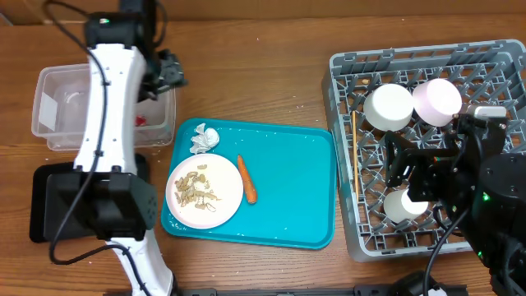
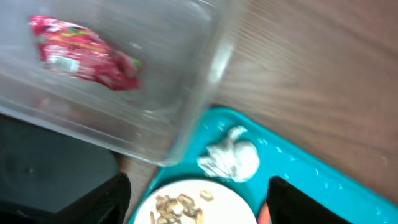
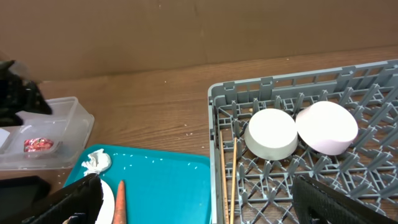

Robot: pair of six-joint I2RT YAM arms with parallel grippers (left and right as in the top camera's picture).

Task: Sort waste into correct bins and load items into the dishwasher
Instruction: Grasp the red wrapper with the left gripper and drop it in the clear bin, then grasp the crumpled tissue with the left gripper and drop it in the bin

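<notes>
Over the tub, left end effector

Brown wood-grain desk, four things sitting straight on it. Far left at the back, the clear tub; in front of it, along the same left edge, the flat black tray. Centre stage, the big teal tray, its back-left corner just beside the tub. On the right, the grey dish rack, tight against the teal tray; touching or not, can't tell. A few pale specks dot the bare wood behind.
</notes>
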